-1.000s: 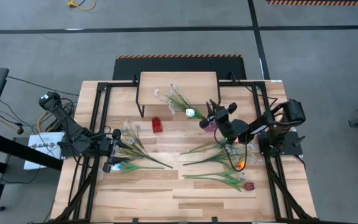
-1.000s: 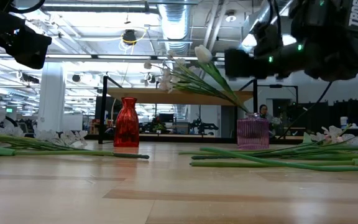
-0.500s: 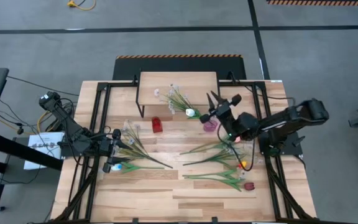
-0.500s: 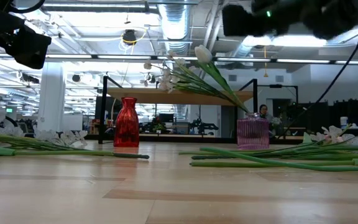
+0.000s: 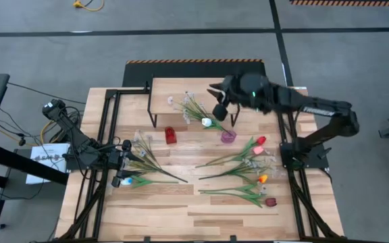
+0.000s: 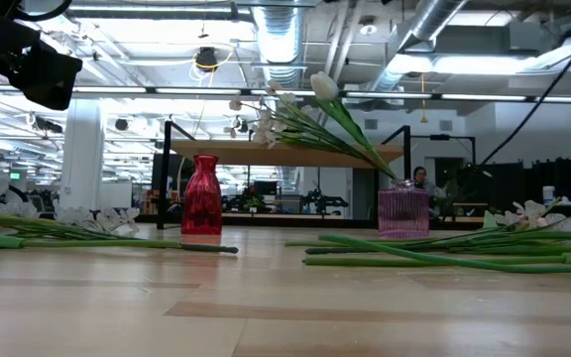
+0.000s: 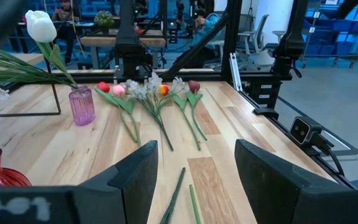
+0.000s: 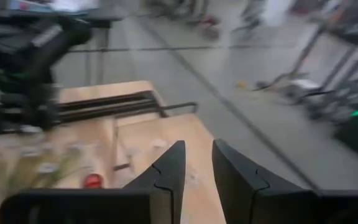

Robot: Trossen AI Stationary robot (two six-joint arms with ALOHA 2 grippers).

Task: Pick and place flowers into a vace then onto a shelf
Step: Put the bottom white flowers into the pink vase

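A pink ribbed vase (image 5: 228,136) stands on the table in front of the shelf (image 5: 194,91). A white tulip (image 5: 206,122) and white blossom sprays (image 6: 266,119) stick into it and lean toward the far left. My right gripper (image 5: 213,89) hangs high above the shelf's right part. Its fingers stand a narrow gap apart with nothing between them (image 8: 199,146). My left gripper (image 5: 128,163) waits raised at the table's left, open (image 7: 194,149), beside loose white sprays (image 5: 146,156). More tulips (image 5: 248,169) lie at the right.
A small red vase (image 5: 170,135) stands left of the pink one, in front of the shelf. Black frame rails (image 5: 107,135) run along the table's left and right sides. A person (image 6: 419,178) sits far behind the table. Bare wood lies along the near edge (image 5: 181,216).
My right gripper has risen from beside the pink vase, high up and toward the far edge, and tipped from pointing down to nearly level. It has left the low view. The flowers stay leaning in the vase.
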